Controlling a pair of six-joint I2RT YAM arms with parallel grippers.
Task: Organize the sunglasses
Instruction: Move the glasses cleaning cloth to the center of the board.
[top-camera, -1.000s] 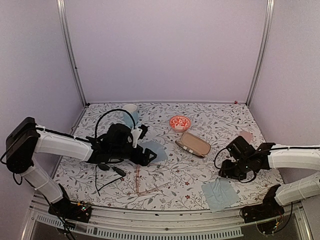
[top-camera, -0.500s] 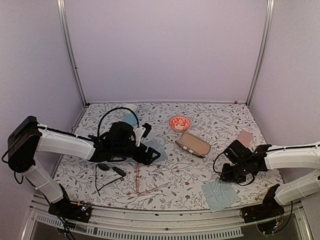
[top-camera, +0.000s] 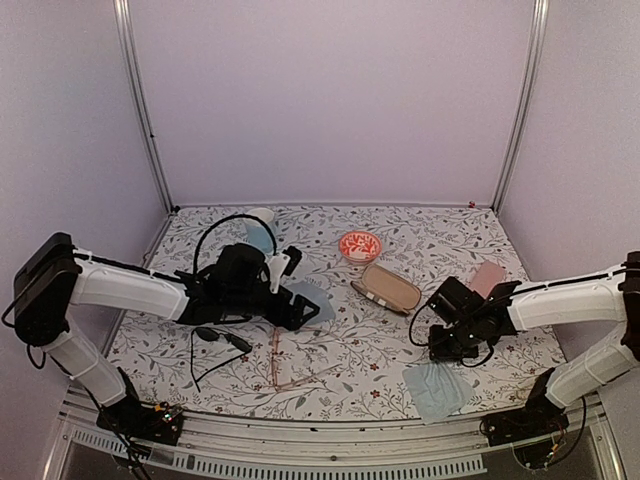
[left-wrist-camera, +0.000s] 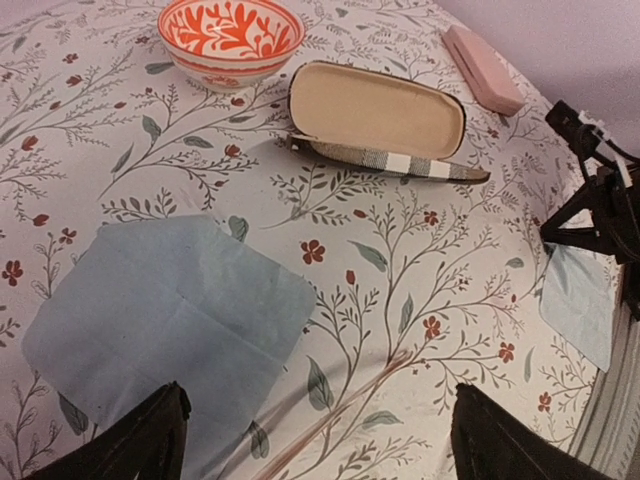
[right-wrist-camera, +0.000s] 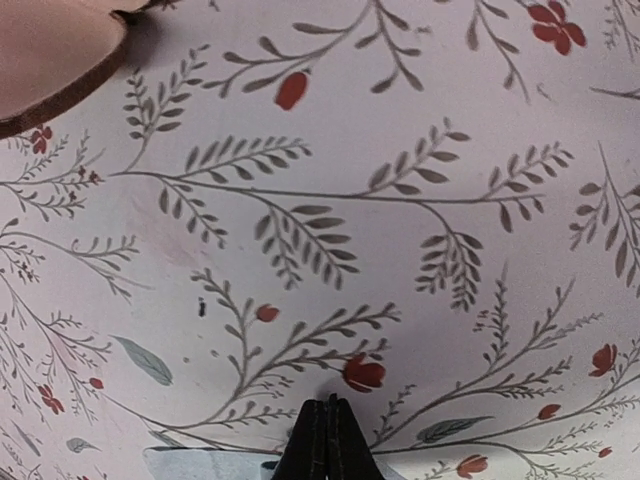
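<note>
Black sunglasses (top-camera: 219, 337) lie toward the front-left corner of the tabletop, arms unfolded and splayed toward the near edge. The pinkish see-through pair (top-camera: 291, 368) sits just to their right, close to the near edge and left of centre, and is hard to make out against the floral print. I judge both light and springy. The thin arms would flex or twist if pinched, and the lenses look slick and easy to scratch, so I would grip the front frame at the bridge or at a hinge corner. I would come in low, since each pair lies nearly flat. The left gripper (left-wrist-camera: 318, 400) hangs with its jaws spread wide and empty over a blue cloth (left-wrist-camera: 170, 310), farther from the near edge than both pairs. The right gripper (right-wrist-camera: 325, 410) has its fingers pressed together on the edge of a second blue cloth, low over the table right of centre. The open brown case (top-camera: 390, 288) lies near the table's middle, with a red patterned bowl (top-camera: 360, 245) behind it. The pink case (top-camera: 490, 273) is near the right edge, and the second cloth (top-camera: 435, 390) is by the front-right corner.
</note>
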